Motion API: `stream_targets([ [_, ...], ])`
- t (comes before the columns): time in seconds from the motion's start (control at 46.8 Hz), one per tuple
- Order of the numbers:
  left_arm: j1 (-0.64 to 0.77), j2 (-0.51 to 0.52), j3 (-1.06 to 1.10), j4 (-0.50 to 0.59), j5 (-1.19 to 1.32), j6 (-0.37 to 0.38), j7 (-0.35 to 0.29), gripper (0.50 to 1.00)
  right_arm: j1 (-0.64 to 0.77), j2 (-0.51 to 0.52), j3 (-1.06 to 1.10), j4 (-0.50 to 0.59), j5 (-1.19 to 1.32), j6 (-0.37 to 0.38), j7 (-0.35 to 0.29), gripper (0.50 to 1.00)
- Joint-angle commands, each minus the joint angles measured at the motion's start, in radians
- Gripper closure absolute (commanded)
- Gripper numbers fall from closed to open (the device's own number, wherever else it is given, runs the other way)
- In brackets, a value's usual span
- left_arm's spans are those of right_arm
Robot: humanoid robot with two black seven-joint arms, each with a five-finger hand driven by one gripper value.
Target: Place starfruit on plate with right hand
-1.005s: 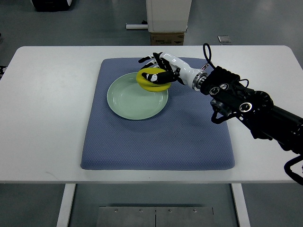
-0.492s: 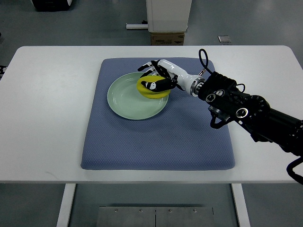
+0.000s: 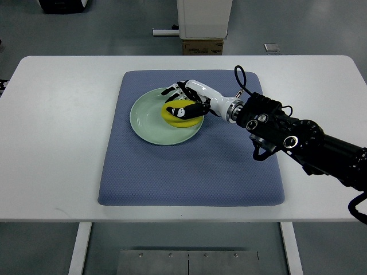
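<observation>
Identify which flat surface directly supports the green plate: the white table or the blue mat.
The blue mat. The green plate lies wholly within its borders; the white table shows only around the mat's edges.

arm (image 3: 304, 143): black, bulky, made of rounded segments; enters from the right edge of the frame and narrows toward the centre
joints: round silver-grey caps with dark centres on the black housings, right of centre
wrist: short silver metal ring between the black forearm and the white hand shell
cable (image 3: 241, 80): thin, black, loops up above the wrist, upper centre-right
right hand (image 3: 186, 102): glossy white shell on the back, black fingers with white patches at the segments, upper centre of the frame
lower arm end: black tubing curves at the far right edge, lower right
</observation>
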Motion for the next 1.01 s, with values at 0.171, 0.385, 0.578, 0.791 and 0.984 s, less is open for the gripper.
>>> stream_targets([
  [0.171,0.0,0.0,-0.001,0.0,0.001,0.0,0.0,0.5,0.002,0.0,0.0,-0.001,0.0,0.0,-0.005,0.502],
  [0.385,0.0,0.0,-0.001,0.0,0.0,0.0,0.0,0.5,0.005,0.0,0.002,-0.003,0.005,0.0,-0.005,0.5],
  [0.578,0.0,0.0,0.001,0.0,0.001,0.0,0.0,0.5,0.008,0.0,0.064,-0.012,0.014,0.0,-0.006,0.5],
  [0.791,0.0,0.0,0.001,0.0,0.0,0.0,0.0,0.5,-0.031,0.0,0.221,-0.016,0.035,0.0,-0.044,0.5],
  [0.984,0.0,0.0,0.001,0.0,0.0,0.0,0.0,0.5,-0.084,0.0,0.377,-0.038,0.097,-0.003,-0.086,0.5],
])
